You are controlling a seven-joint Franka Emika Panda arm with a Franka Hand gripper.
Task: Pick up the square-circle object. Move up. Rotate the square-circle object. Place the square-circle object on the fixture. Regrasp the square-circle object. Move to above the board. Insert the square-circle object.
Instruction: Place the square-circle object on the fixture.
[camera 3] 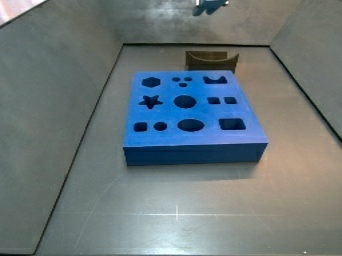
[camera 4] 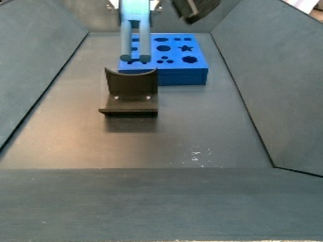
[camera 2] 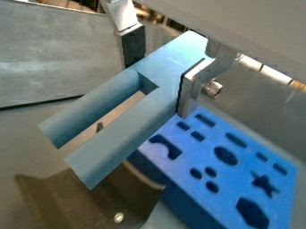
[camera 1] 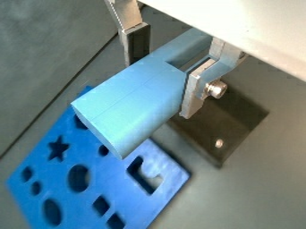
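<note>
The fingers point(camera 1: 199, 82) pinch the peg point(camera 1: 131, 103), the gripper point(camera 1: 167, 67) showing at top centre of both wrist views. In a side view the peg point(camera 4: 131, 38) hangs upright over the fixture point(camera 4: 130, 92), upper left, its lower end above the notch. I judge it is being placed there or regrasped, so the board point(camera 4: 173, 59) comes next.

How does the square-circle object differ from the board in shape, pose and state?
The square-circle object is a slim, pale blue peg; the board is a wide, deeper blue slab with cut-out holes. The peg stands upright above the fixture, held by the end effector; the board lies flat on the floor, untouched. Both are blue.
</note>
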